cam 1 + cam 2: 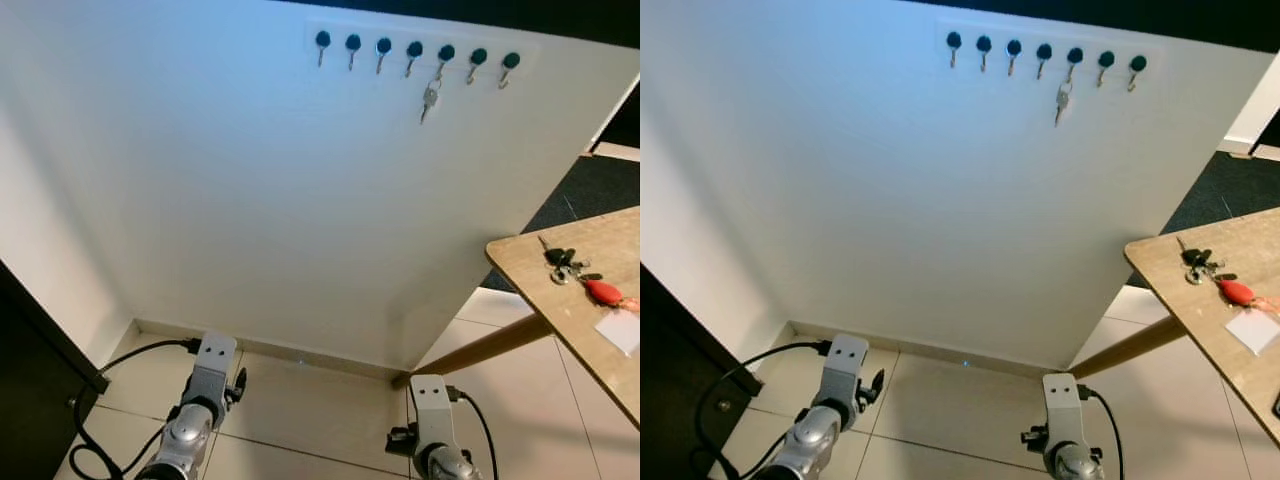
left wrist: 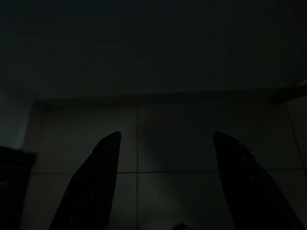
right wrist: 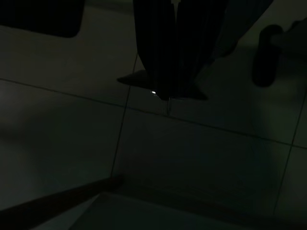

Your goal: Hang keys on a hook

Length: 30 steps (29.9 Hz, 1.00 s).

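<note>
A row of several dark-knobbed hooks point(image 1: 414, 50) is fixed high on the white wall. A silver key point(image 1: 430, 98) hangs from the fifth hook from the left. A bunch of keys point(image 1: 562, 262) with a red fob point(image 1: 603, 291) lies on the wooden table point(image 1: 575, 330) at the right. Both arms hang low over the tiled floor: the left arm point(image 1: 200, 400) and the right arm point(image 1: 432, 420). In the dark left wrist view my left gripper point(image 2: 167, 136) is open over the tiles. In the right wrist view my right gripper point(image 3: 169, 96) has its fingers pressed together, with a faint glint at the tips.
A white card point(image 1: 622, 330) lies on the table beside the fob. A black cabinet point(image 1: 25, 400) stands at the near left, with a black cable point(image 1: 100, 400) looping by it. A slanted table leg point(image 1: 490, 350) reaches the floor by the wall. Dark carpet point(image 1: 600, 185) lies beyond the table.
</note>
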{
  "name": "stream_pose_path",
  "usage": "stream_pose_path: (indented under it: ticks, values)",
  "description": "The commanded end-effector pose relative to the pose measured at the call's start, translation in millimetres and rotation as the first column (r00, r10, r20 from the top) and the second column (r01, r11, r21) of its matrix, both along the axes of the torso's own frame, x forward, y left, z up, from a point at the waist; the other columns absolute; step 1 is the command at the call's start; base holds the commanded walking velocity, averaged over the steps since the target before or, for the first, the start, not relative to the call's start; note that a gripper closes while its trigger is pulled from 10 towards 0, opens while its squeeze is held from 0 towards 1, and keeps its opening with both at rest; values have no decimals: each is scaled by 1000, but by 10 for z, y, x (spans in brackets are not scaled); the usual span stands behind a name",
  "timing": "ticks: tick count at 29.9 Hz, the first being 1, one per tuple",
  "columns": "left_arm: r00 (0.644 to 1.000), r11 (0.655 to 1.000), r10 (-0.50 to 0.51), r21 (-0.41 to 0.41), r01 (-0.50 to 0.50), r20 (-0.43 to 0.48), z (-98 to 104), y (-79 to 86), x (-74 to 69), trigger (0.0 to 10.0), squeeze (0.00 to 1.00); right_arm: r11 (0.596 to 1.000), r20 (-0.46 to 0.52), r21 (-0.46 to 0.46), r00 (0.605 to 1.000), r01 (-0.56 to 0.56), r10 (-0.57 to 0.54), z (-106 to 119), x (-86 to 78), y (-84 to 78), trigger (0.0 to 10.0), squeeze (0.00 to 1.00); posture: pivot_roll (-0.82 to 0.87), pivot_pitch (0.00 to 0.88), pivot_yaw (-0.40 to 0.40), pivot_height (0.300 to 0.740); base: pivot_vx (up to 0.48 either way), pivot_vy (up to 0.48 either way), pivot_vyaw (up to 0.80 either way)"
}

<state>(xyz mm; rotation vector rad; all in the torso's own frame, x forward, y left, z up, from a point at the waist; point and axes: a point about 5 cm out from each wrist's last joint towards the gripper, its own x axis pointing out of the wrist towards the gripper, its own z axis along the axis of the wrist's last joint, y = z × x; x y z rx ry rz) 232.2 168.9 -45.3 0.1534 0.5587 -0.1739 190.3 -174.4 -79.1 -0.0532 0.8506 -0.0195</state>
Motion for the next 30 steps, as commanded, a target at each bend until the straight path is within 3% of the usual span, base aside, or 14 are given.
stream_pose_path:
  ticks: [1,17,30]
  values:
    - [1000,1000,-5,-10,5,-4,-3,-26,3,10000,0,1000,10,-1,1000,15,-15,13,20,-16,10000,0,82,17,-60,740,412,0,0]
    - [1000,1000,-7,-8,7,8,12,-7,13,10000,0,1000,6,9,1000,16,-16,6,11,1,10000,0,84,15,-57,740,401,0,0]
    - [999,1000,-27,-7,27,20,15,-21,3,10000,0,1000,8,14,1000,7,-7,2,3,24,10000,0,83,14,-55,740,0,0,0]
